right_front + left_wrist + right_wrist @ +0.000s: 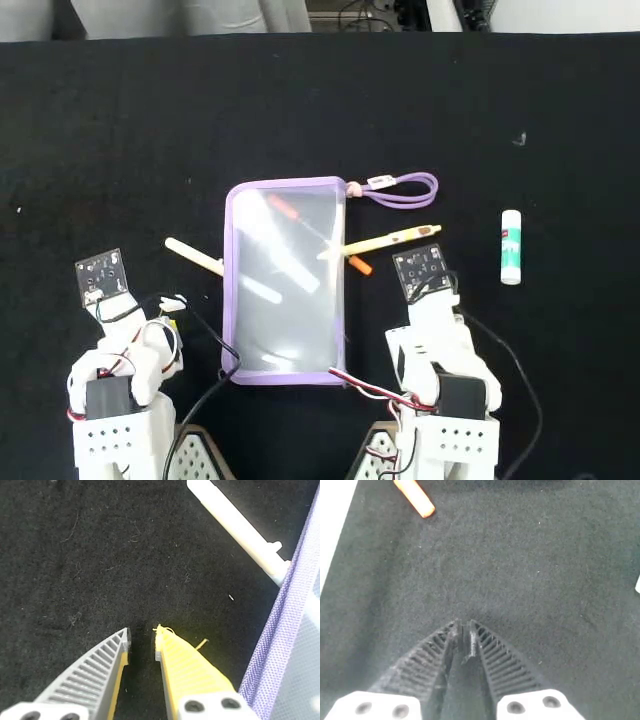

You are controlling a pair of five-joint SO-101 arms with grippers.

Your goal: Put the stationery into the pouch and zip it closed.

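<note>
Purple mesh-edged pouch (229, 300) (clear face); left tool (142, 634) slightly parted, empty; right tool (463, 626) closed, empty.

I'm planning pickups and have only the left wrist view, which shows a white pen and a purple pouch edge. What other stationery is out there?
Observer: A glue stick lies alone on the black cloth, on the robot's right, well apart from the pouch.
Operator: Anything nearer the pouch?
Observer: A yellow pen lies across the pouch's right edge, with most of it out on the cloth.
Operator: Is the right tool free to take it?
Observer: The right tool is shut on nothing, over bare cloth.
</note>
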